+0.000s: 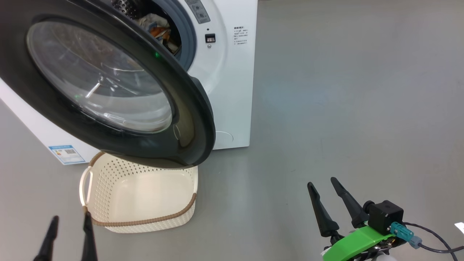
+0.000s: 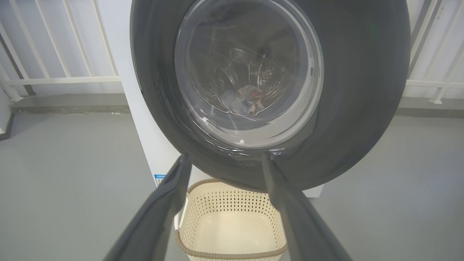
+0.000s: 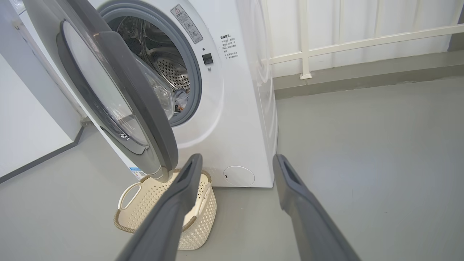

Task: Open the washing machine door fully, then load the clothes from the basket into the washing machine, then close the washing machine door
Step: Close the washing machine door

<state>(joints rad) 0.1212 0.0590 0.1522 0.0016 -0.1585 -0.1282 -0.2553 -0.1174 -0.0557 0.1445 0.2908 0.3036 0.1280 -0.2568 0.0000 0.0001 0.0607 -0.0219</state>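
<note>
Grey floor [image 1: 344,90], white railing [image 3: 303,36] along a low grey kerb [image 3: 362,74], white wall [image 3: 25,127].

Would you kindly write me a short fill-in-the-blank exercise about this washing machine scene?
1. The basket is ____.
2. The clothes lie inside the steel ____ of the washing machine.
3. The washing machine door is not shut but ____.
4. The left tool and the right tool each hold ____.
Missing words: empty; drum; open; nothing.
</note>
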